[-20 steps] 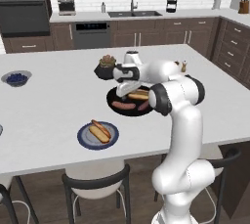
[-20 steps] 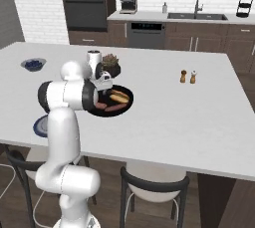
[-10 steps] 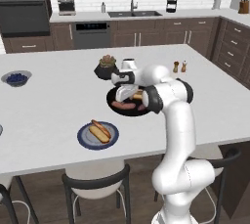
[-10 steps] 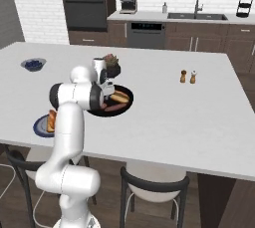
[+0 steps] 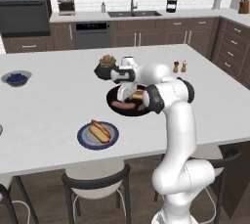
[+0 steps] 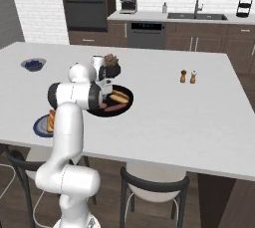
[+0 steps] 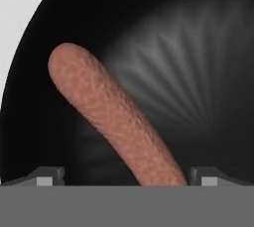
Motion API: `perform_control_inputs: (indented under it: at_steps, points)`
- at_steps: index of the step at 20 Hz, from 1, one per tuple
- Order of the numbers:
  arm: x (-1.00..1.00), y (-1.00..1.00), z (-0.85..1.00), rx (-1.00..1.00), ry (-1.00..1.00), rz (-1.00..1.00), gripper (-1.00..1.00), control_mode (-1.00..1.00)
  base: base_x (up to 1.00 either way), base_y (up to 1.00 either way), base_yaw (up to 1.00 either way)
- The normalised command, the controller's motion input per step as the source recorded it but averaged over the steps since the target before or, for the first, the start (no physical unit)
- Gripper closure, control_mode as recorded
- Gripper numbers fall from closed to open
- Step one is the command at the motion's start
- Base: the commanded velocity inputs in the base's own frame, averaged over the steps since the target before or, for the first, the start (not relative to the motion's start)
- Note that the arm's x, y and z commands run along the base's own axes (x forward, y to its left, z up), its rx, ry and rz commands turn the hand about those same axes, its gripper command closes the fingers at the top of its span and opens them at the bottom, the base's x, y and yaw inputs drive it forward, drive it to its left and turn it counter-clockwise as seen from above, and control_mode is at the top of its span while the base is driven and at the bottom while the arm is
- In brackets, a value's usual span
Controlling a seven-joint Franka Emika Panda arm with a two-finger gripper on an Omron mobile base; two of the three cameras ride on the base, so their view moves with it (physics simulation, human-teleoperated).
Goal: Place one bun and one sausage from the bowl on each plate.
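Because the sausage (image 7: 114, 122) lies between its parted fingers (image 7: 47, 175), we judge the gripper (image 7: 124, 179) is poised inside the bowl (image 7: 198, 47) to grasp it.

One black bowl (image 5: 128, 109) sits at the centre of the left base view, holding two loose sausages (image 5: 122, 105) and one bun (image 5: 138, 95); one blue-rimmed plate (image 5: 97, 136) lies lower left of it, carrying one bun with one sausage (image 5: 99, 130); one small bowl of berries (image 5: 16, 78) stands at the left edge; one potted succulent (image 5: 106, 63) sits just above the centre; two small shakers (image 5: 179, 66) stand right of centre; two chairs (image 5: 96, 186) show along the bottom; one faucet (image 5: 132, 1) rises at the top.
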Motion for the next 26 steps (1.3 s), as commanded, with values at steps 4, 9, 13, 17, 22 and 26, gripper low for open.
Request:
perform_control_inputs:
  at_steps: [4,9,13,17,22,26]
  points:
    - [-0.71,0.00,0.00,0.00,-0.10,0.16,-1.00,-1.00,0.00,0.00,0.00]
    - [-0.26,0.00,-0.09,0.00,-0.18,0.15,-1.00,-1.00,0.00,0.00,0.00]
    - [0.15,0.00,-0.22,0.00,-0.10,0.09,-1.00,-1.00,0.00,0.00,0.00]
    - [0.51,0.00,-0.10,0.01,0.00,0.06,-1.00,-1.00,0.00,0.00,0.00]
    - [0.57,0.07,0.00,0.01,0.00,0.05,-1.00,-1.00,0.00,0.00,0.00]
    - [0.31,0.18,-0.13,0.00,0.00,0.07,-1.00,-1.00,0.00,0.00,0.00]
